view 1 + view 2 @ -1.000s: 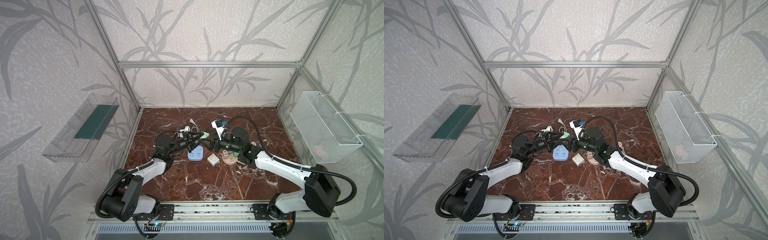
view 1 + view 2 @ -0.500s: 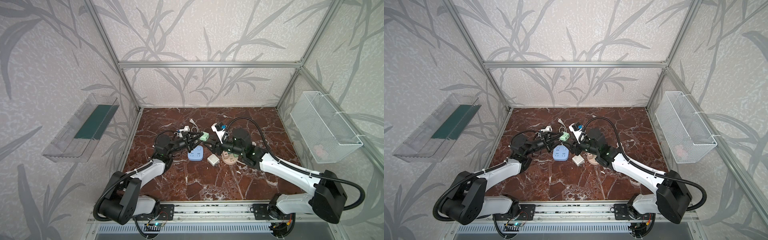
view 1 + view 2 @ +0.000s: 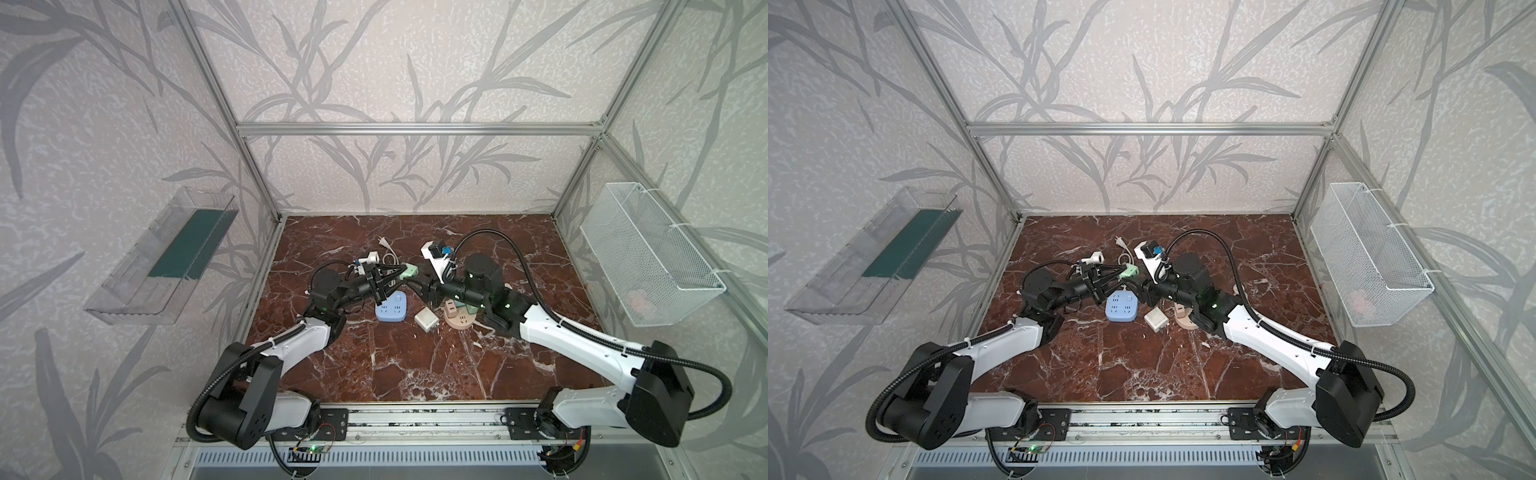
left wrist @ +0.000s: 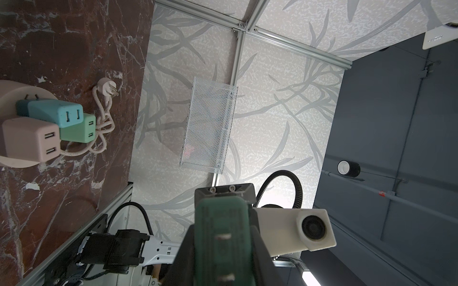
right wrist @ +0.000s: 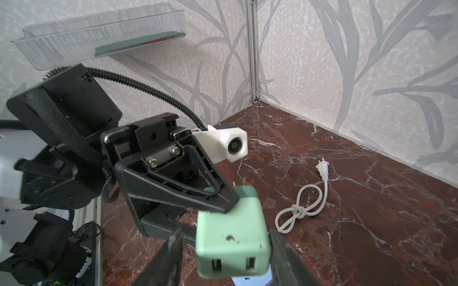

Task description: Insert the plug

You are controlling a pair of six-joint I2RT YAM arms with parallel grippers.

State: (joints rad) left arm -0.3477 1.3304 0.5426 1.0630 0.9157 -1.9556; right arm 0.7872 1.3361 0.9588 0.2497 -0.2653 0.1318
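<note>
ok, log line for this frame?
left gripper: shut on mint-green USB charger, airborne | right gripper: open, straddling it | insertion: not done

The left claw (image 3: 397,274) is clamped on the plug (image 3: 409,272); the right claw (image 5: 226,250) is spread around it.

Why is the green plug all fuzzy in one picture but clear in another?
In the left wrist view the green plug sits right against the lens, so it looks dark and fuzzy; in the right wrist view it is farther off, bright and sharp, though the black fingers beside it look soft; in both top views it is just tiny.
</note>
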